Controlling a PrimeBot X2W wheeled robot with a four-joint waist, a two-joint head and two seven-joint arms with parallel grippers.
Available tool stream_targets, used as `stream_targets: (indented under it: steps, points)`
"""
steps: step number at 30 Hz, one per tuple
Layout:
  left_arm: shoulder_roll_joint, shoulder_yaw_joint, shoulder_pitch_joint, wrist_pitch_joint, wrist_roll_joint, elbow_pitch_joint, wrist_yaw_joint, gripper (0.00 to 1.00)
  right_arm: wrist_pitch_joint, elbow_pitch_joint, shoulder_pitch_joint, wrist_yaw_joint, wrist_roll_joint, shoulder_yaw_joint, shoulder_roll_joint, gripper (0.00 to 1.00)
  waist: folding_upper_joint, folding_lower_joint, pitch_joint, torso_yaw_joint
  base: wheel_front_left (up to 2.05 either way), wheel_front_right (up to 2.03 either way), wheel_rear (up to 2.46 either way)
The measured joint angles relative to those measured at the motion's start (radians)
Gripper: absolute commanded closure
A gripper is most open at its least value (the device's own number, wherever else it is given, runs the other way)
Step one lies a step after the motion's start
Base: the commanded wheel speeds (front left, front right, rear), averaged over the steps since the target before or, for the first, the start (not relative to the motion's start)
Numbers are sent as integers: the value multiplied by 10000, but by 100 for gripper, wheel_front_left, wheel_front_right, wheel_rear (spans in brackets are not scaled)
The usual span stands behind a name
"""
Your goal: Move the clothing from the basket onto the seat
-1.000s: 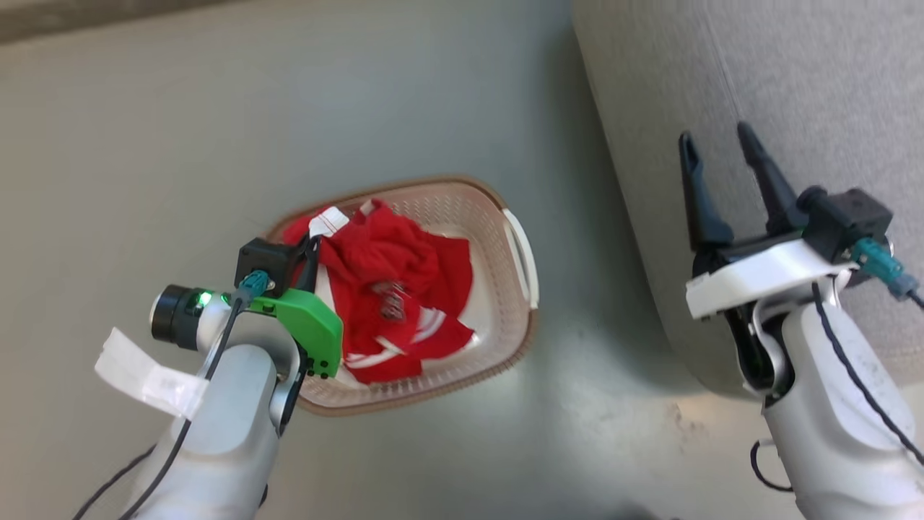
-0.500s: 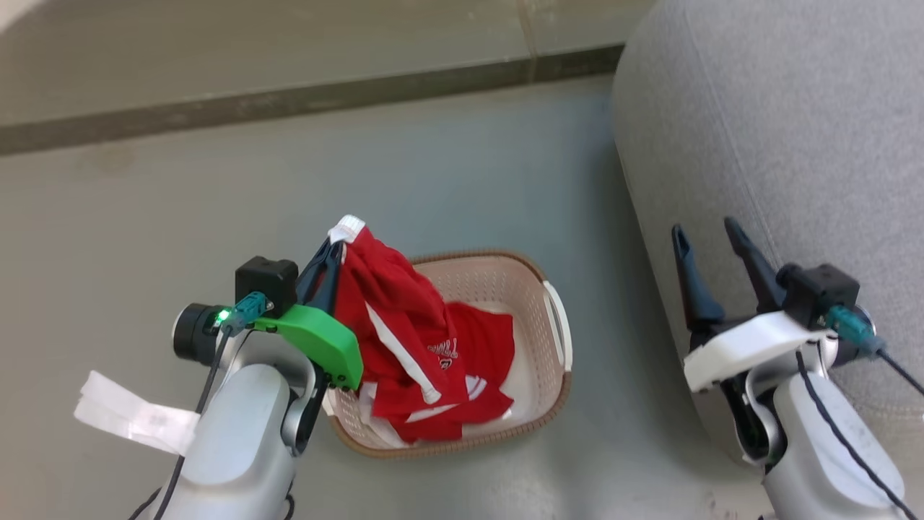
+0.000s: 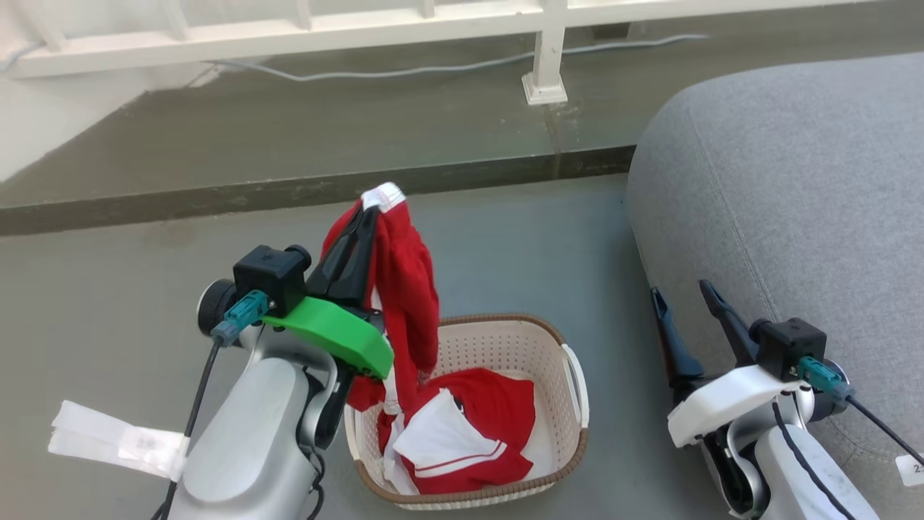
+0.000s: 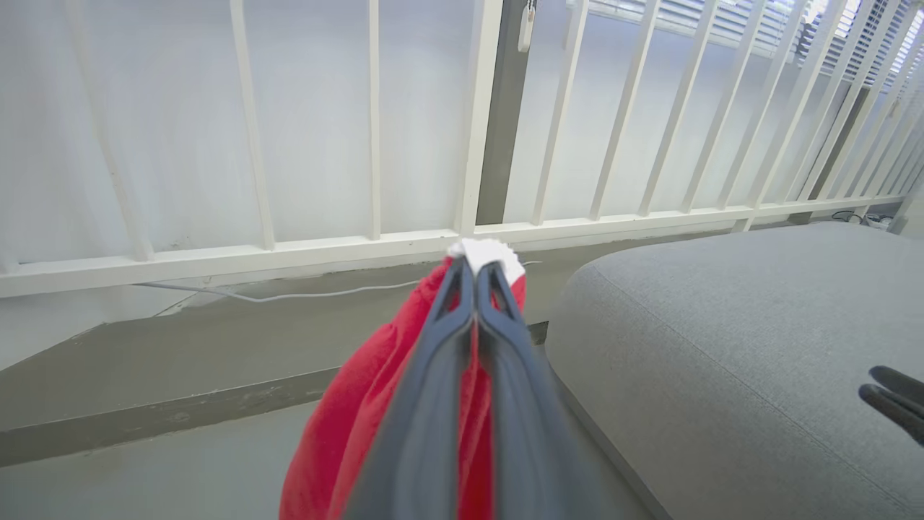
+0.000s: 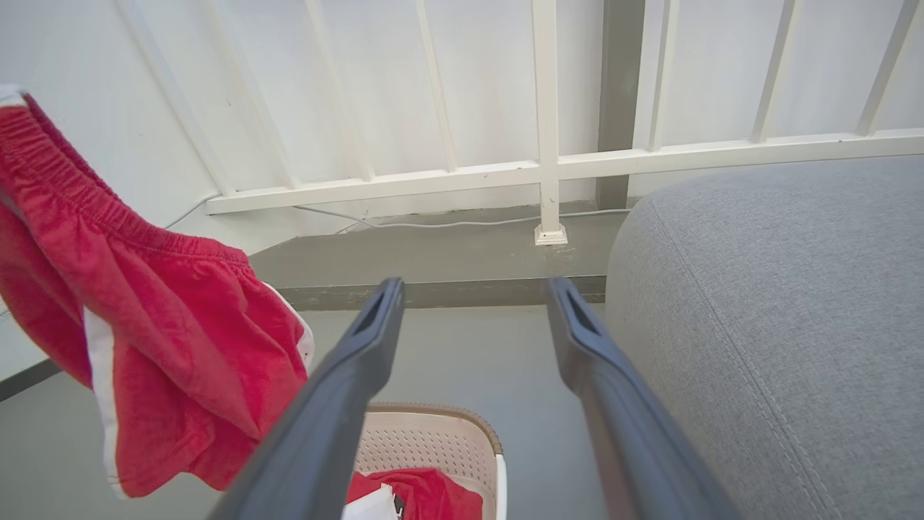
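Your left claw (image 3: 372, 209) is pinched tight on the white-trimmed waistband of a soft red garment (image 3: 411, 289) with a white side stripe. That is the change. A second ago this claw was down in the red pile inside the small cream perforated plastic basket (image 3: 498, 339) with the brown woven-look rim. Now it stands high above the basket's left end, and the garment hangs from it in a long fold. The lower hem drops to about the rim, and you cannot tell whether it has cleared the pile. The head camera has also tilted up, so don't read the whole shift as the basket moving. By my reading, one piece is picked and awaits the carry, and nothing lies on the seat yet.

Inside the basket lies a second crumpled red piece (image 3: 498, 419) with a large white panel. Right of the basket and apart from it, your right claw (image 3: 680, 290) stands wide and empty. It is just beside the near flank of the large grey fabric seat (image 3: 794, 180), whose rounded cushion rises on that side.

The basket rests on a smooth grey-green floor (image 3: 144, 289). Beyond the basket runs a darker raised step (image 3: 289, 191), and beyond that a white railing (image 3: 361, 32) and a pale cable (image 3: 361, 72).
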Motion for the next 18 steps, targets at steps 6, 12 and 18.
stream_targets:
  steps: [6, 12, 18]
  points:
    - [4, -247, 92, 0, -44, -817, -77, 100, 2, -13, 131, 40, 0, 213, 23, 0, 0, 0, -181, -2, 0, 0, 0]
    - [6, -550, 277, 0, -58, -1524, -96, 100, 0, -58, 252, 86, 0, 265, 35, 0, 0, 0, -327, -98, 0, 0, 0]
    - [19, -1030, 522, 0, -63, -2159, -167, 100, 2, -123, 536, 79, 12, 280, 58, 0, 0, 0, -502, -185, 0, 0, 0]
